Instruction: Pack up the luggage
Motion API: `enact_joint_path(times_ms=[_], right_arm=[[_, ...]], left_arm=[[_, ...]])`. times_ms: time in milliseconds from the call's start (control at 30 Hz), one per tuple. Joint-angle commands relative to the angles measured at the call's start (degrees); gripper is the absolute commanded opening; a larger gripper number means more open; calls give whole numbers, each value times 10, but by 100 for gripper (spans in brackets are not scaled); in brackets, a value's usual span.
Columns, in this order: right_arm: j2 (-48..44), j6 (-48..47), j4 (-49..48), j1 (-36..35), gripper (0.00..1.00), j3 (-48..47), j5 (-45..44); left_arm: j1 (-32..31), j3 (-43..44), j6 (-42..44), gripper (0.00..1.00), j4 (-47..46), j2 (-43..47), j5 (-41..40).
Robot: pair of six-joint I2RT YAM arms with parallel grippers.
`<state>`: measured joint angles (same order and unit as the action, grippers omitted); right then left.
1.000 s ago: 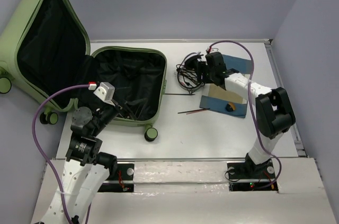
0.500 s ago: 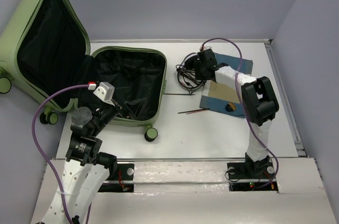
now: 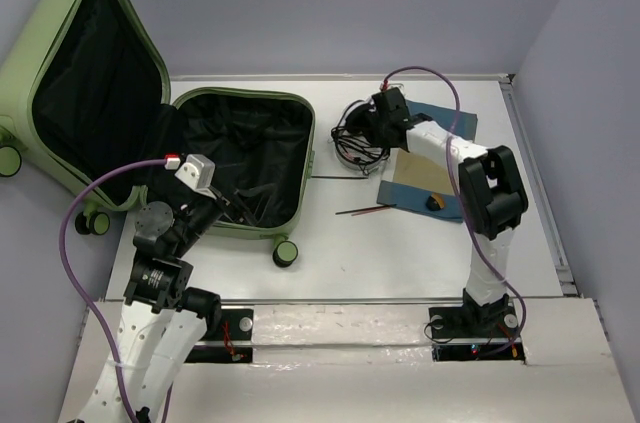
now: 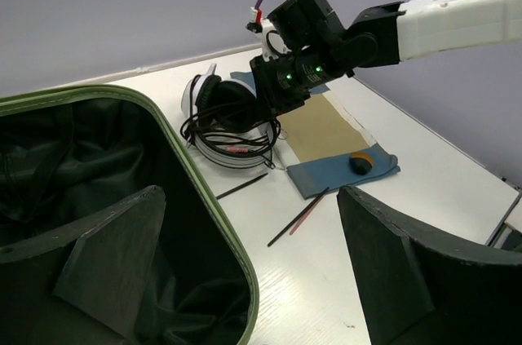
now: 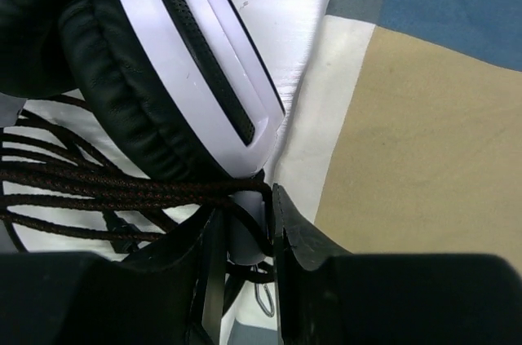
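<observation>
The luggage shell is smooth, matt, probably plastic, its lining black cloth; the headphones glossy white plastic.

left claw spread wide on a bent arm; right claw seemingly pinched nearly closed, arm stretched forward.

The luggage — light-green hard shell, black lining — lies open at the tabletop's 10 o'clock, lid propped up leftward, wheels at its near edge.
</observation>
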<state>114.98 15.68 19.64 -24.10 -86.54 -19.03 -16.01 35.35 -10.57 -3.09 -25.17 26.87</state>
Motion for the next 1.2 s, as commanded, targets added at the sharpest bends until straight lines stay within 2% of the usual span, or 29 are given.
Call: enact_joint_path(times_ms=[0,67,167,300,467,600,667,700,733,833,933,1067,1133,1167], right_arm=[[-119,18,-57,-9,7,-27,-3],[-145,18,-73,-14,7,-16,5],[-178,19,-96,-32,7,-6,63],[-186,24,-118,-64,7,-27,108],[-141,32,-149,-138,7,-111,152],[-62,36,-149,-189,7,-179,156],[-17,23,-148,-221,14,-233,135],[-5,22,-147,-229,22,-233,137],[8,16,-144,-234,39,-257,142],[29,4,-121,-235,58,-277,168],[0,-50,-116,-235,59,-261,179],[-75,-115,-106,-217,59,-167,223],[-124,-149,-105,-197,53,-122,280],[-137,-168,-106,-171,46,-74,323]], left_arm=[[5,24,-23,99,-19,6,-29],[5,24,-28,99,-18,9,-47],[5,24,-36,99,-17,15,-66],[5,30,-35,99,-9,17,-81],[5,40,-45,99,14,29,-153],[6,47,-48,99,30,43,-216],[6,48,-49,99,30,49,-234],[6,47,-49,99,30,49,-234],[6,47,-49,99,30,48,-231],[7,45,-48,99,30,46,-227],[7,45,-48,99,30,45,-220],[7,42,-50,99,30,44,-217],[7,42,-50,99,29,44,-215],[7,41,-51,99,28,44,-213]])
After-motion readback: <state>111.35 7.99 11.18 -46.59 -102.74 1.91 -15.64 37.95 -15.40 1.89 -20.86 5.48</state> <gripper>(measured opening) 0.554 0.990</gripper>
